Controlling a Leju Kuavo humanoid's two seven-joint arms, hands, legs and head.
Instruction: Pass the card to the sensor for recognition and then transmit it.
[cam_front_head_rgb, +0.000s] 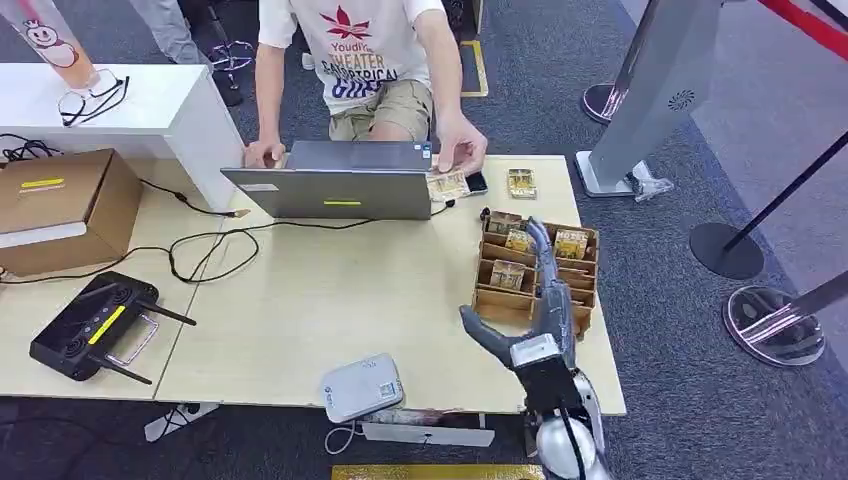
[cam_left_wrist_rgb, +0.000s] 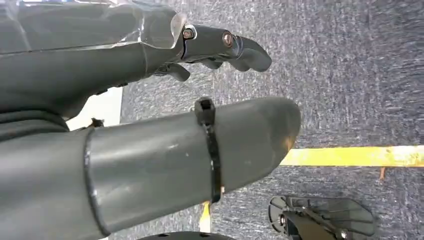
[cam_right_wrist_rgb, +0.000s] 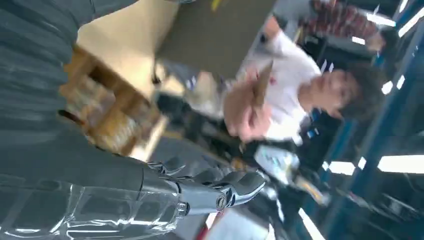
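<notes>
A compartmented wooden tray (cam_front_head_rgb: 585, 300) holding several cards (cam_front_head_rgb: 570, 243) stands at the table's right side. My right hand (cam_front_head_rgb: 535, 310) hovers over it, fingers stretched toward the far compartments and thumb spread to the left, holding nothing. In the right wrist view my right hand (cam_right_wrist_rgb: 125, 165) is just as empty, with the tray (cam_right_wrist_rgb: 107, 125) blurred beyond it. One loose card (cam_front_head_rgb: 521, 182) lies behind the tray. A person's hand (cam_front_head_rgb: 462, 148) rests on another card (cam_front_head_rgb: 447, 186) beside the laptop. The white sensor box (cam_front_head_rgb: 361, 388) sits at the table's front edge. My left hand (cam_left_wrist_rgb: 150, 100) hangs over the carpet, empty, fingers apart.
A grey laptop (cam_front_head_rgb: 330, 185) stands at the far middle with a seated person behind it. A cardboard box (cam_front_head_rgb: 60, 205), a black controller (cam_front_head_rgb: 90, 325) and cables (cam_front_head_rgb: 200, 250) occupy the left. Stanchion bases (cam_front_head_rgb: 727, 250) and a white kiosk (cam_front_head_rgb: 650, 100) stand right of the table.
</notes>
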